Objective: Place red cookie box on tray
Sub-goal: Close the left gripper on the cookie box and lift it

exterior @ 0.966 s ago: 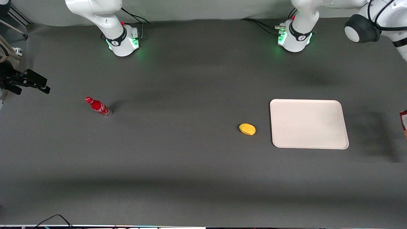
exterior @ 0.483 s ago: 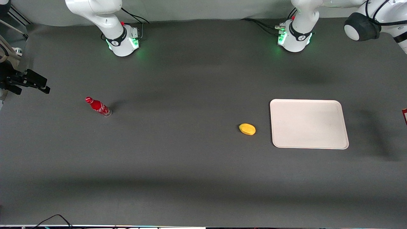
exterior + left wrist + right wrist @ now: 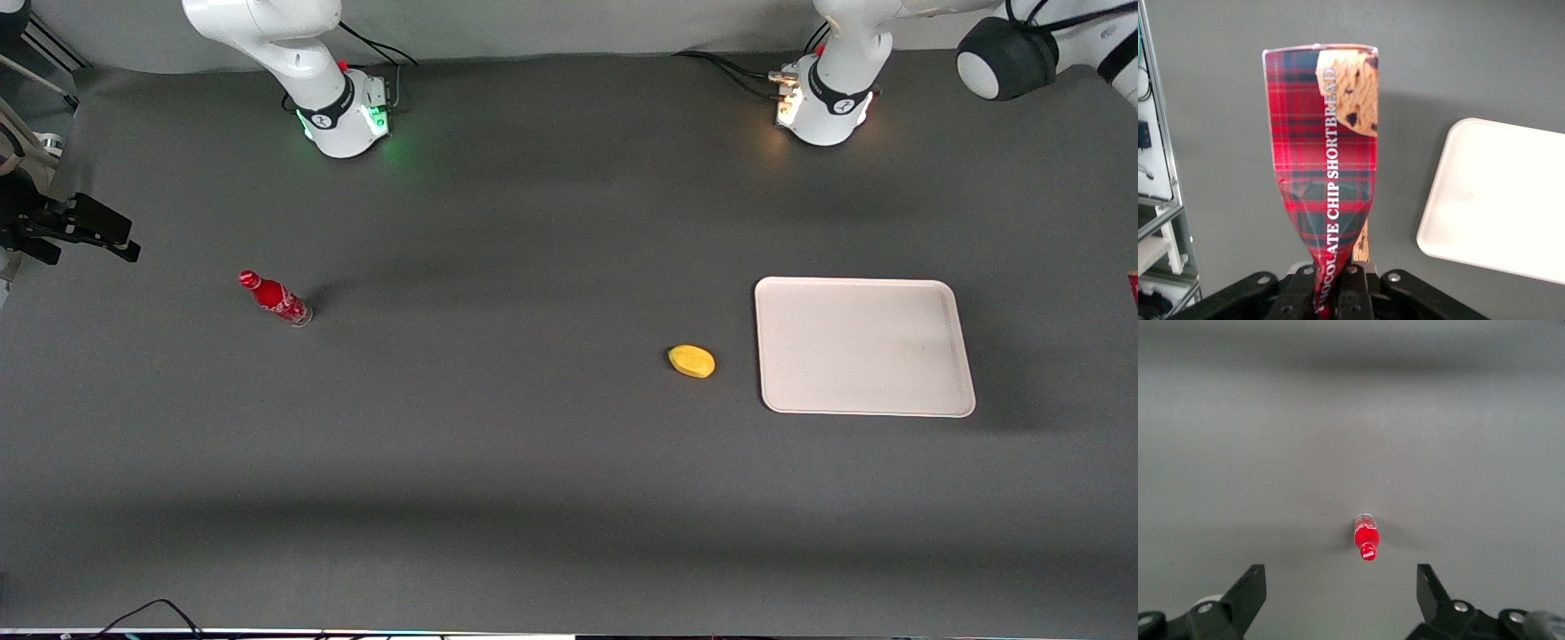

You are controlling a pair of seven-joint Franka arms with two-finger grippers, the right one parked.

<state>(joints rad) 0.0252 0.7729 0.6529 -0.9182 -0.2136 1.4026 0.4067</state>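
I am clamping my gripper (image 3: pixel 1335 293) on one end of the red cookie box (image 3: pixel 1328 167), squashing it there. I am holding it above the table, beside the tray (image 3: pixel 1498 200).

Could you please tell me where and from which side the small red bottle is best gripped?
Probably around its body, coming in level from the side: the red bottle stands upright, round and narrow. The left tool is shut on the red cookie box, above the table beside the tray.
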